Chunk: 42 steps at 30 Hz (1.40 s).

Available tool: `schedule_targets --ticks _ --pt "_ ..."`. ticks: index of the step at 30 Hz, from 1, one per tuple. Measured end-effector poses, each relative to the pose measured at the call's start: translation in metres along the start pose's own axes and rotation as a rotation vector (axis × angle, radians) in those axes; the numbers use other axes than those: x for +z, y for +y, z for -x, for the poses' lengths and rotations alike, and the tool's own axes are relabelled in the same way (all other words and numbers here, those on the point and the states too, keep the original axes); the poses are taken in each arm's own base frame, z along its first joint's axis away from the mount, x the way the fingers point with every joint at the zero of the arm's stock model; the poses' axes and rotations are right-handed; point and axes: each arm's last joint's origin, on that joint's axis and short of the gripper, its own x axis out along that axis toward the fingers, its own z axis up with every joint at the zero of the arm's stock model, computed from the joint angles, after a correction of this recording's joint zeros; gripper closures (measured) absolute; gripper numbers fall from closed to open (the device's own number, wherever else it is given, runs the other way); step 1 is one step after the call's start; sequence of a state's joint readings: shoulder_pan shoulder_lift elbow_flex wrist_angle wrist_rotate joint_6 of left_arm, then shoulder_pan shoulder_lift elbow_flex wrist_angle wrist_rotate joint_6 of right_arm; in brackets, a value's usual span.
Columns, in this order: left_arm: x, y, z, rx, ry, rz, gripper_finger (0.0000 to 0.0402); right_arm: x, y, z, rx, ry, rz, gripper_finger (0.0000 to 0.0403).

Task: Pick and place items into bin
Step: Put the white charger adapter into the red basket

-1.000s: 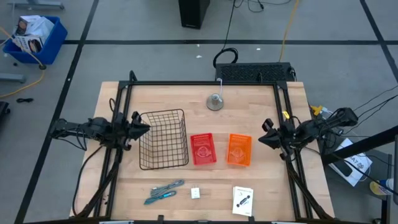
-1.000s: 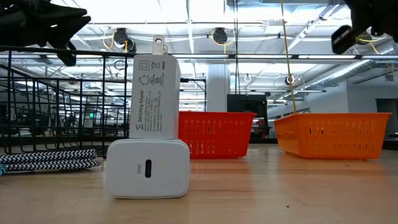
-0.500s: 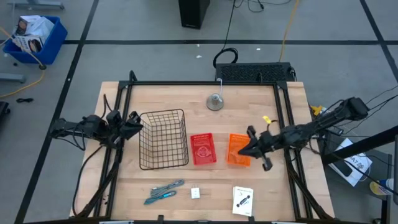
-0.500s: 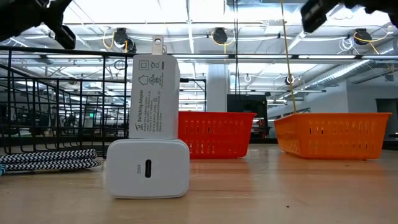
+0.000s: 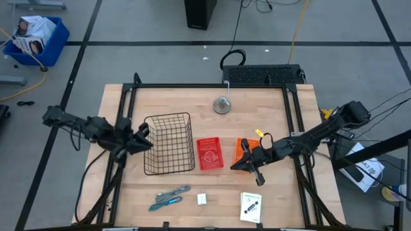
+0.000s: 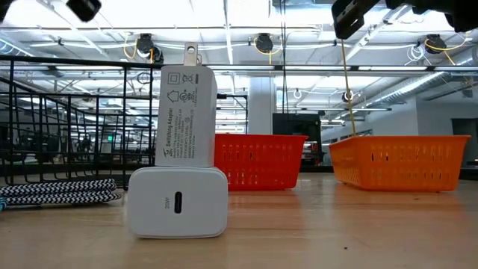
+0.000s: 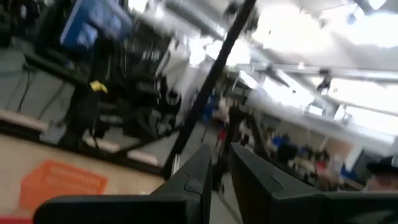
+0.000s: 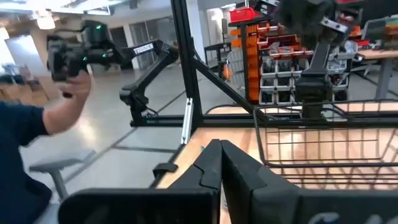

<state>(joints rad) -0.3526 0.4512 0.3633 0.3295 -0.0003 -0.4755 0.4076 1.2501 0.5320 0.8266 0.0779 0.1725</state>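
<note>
right gripper [image 5: 244, 163] pressed together, empty, held over orange bin [image 5: 246, 154] at 4 o'clock | left gripper [image 5: 142, 138] nearly together, empty, kept at 9 o'clock beside wire basket [image 5: 169, 143] | cable [image 5: 168, 197], charger [image 5: 201, 199], packet [image 5: 250, 206] left at 6 o'clock, not yet picked

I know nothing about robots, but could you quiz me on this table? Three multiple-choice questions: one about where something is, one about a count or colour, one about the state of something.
1. Where is the white charger block?
A. inside the wire basket
B. on the table's near edge, between the blue-and-grey cable and the white packet
C. in the red bin

2. How many containers stand on the table?
A. one
B. three
C. five

3. What is the right end effector doing?
A. shut, holding nothing
B. gripping the packet
C. wide open over the wire basket

Answers: 1 B, the high view shows it between the cable and the packet. 2 B, a wire basket, a red bin and an orange bin. 3 A, its fingers meet with nothing between them.
</note>
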Motion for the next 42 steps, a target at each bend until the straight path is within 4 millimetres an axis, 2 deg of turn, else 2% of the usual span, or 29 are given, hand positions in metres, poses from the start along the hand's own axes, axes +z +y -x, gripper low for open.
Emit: schedule_targets --ticks 6,9,13,16,19,24,28,35,39,42 --pt "0.006 -0.017 -0.034 0.042 0.156 -0.015 0.0339 -0.007 0.001 -0.008 0.011 0.005 0.061 0.0403" --pt "0.003 -0.021 -0.047 0.084 0.196 -0.019 0.0339 -0.007 0.006 -0.016 0.056 0.016 0.131 0.0402" --pt "-0.011 -0.022 -0.056 0.159 0.232 -0.031 0.0339 -0.002 0.014 -0.034 0.109 0.072 0.178 0.039" --pt "-0.021 -0.023 -0.061 0.216 0.245 -0.034 0.0339 -0.004 0.019 -0.048 0.077 0.177 0.183 0.0367" --pt "-0.03 -0.025 -0.067 0.235 0.259 -0.019 0.0339 -0.017 0.028 -0.058 0.029 0.28 0.187 0.0334" --pt "-0.039 -0.034 -0.074 0.214 0.234 -0.037 0.0339 -0.031 0.043 -0.069 0.037 0.343 0.166 0.0273" --pt "-0.035 -0.044 -0.075 0.147 0.174 -0.045 0.0339 -0.042 0.055 -0.073 0.018 0.336 0.18 0.0237" --pt "-0.029 -0.058 -0.075 0.03 0.104 -0.075 0.0339 -0.071 0.058 -0.089 0.027 0.312 0.21 0.0197" --pt "-0.03 -0.058 -0.075 0.099 0.09 -0.161 0.0336 -0.078 0.062 -0.104 0.015 0.359 0.186 0.0184" --pt "-0.034 -0.055 -0.077 0.175 0.082 -0.184 0.0316 -0.08 0.067 -0.113 -0.01 0.413 0.19 0.0182"
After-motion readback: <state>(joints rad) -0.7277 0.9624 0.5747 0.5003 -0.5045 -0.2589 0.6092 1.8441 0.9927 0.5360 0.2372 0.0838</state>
